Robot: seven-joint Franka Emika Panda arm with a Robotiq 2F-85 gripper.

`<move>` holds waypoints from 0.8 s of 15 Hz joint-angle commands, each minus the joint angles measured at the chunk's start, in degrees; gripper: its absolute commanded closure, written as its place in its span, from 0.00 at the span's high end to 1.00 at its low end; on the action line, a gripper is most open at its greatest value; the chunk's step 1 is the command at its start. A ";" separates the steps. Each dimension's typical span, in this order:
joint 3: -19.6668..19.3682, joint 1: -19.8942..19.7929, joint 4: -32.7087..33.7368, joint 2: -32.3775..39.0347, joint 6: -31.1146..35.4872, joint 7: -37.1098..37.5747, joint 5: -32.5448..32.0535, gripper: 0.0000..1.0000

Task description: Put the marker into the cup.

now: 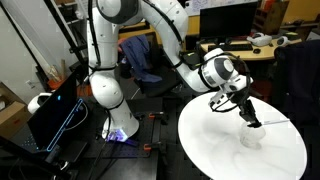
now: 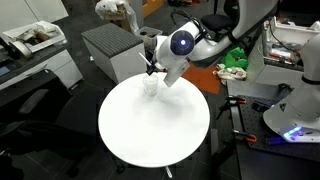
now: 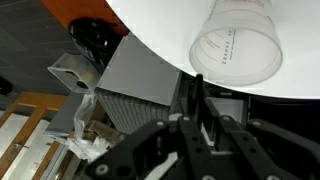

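Observation:
The transparent cup stands upright on the round white table, faint against it in both exterior views. My gripper hangs just above the cup, near the table's edge, and also shows in an exterior view. Its fingers are shut on the marker, a thin light-coloured stick sticking out sideways from the jaws. In an exterior view the marker points away from the cup. Its tip is out past the cup's side, not inside it.
A grey ribbed cabinet stands just past the table edge behind the cup and also shows in the wrist view. A black laptop with lit edges sits beside the robot base. Desks and chairs surround the table.

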 commanded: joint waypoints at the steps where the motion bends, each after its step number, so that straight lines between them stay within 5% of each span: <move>1: -0.67 1.35 2.91 4.11 -1.10 4.07 -2.31 0.04; 12: -0.97 2.37 6.91 9.65 0.22 13.78 -9.42 0.04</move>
